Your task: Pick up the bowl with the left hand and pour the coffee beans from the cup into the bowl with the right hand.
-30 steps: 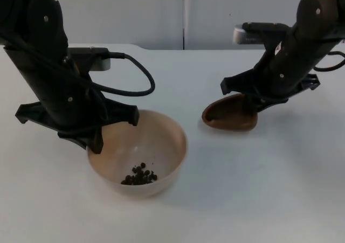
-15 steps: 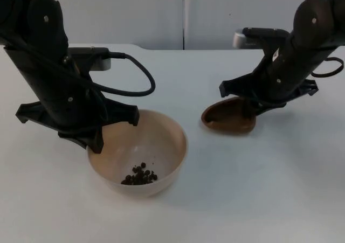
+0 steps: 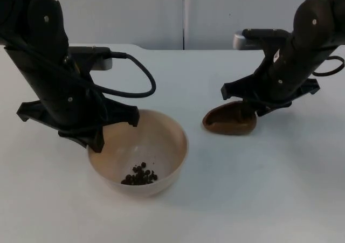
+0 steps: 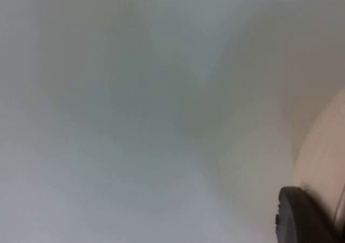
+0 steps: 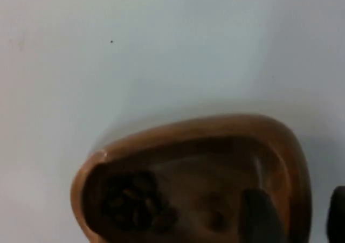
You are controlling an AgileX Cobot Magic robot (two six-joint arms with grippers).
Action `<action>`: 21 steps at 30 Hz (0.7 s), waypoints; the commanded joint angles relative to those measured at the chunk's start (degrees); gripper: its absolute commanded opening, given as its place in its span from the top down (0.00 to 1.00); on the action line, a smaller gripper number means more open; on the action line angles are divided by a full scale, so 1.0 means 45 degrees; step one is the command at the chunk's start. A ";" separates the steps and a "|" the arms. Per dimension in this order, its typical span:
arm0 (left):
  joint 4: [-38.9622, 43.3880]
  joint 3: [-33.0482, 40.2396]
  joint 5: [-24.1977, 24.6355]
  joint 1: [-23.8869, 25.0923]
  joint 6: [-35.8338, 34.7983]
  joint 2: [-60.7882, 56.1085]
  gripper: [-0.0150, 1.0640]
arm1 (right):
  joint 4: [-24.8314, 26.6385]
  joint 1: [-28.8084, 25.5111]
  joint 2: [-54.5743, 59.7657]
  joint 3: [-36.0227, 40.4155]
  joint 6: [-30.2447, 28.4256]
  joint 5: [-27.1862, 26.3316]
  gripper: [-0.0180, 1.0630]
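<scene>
- Left gripper (image 3: 97,140) clamped on the near-left rim of the round cream plastic bowl (image 3: 161,140), a small heap of dark coffee beans (image 3: 140,175) inside.
- Right gripper (image 3: 249,112) letting go of the wall of the brown wooden cup (image 3: 229,122), set down on the white table top (image 3: 259,189), some beans inside.
- Judged mid-release; next, lifting right gripper away from cup.

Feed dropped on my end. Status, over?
Left claw on bowl rim, beans inside. Right claw opening on cup rim, some beans left in it. Nothing between them.
</scene>
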 commanded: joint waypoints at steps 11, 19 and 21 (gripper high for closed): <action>0.0016 0.0022 0.0151 0.0039 0.0073 0.0015 0.18 | -0.0091 -0.0049 -0.0340 -0.0021 0.0276 0.0097 0.34; 0.0016 0.0022 0.0268 0.0039 0.0073 -0.0126 0.15 | -0.0346 -0.0049 -0.1450 -0.0021 0.0235 0.0220 0.34; 0.0016 0.0022 0.0315 0.0039 0.0073 -0.0234 0.15 | -0.0346 -0.0049 -0.1937 -0.0021 0.0096 0.0320 0.34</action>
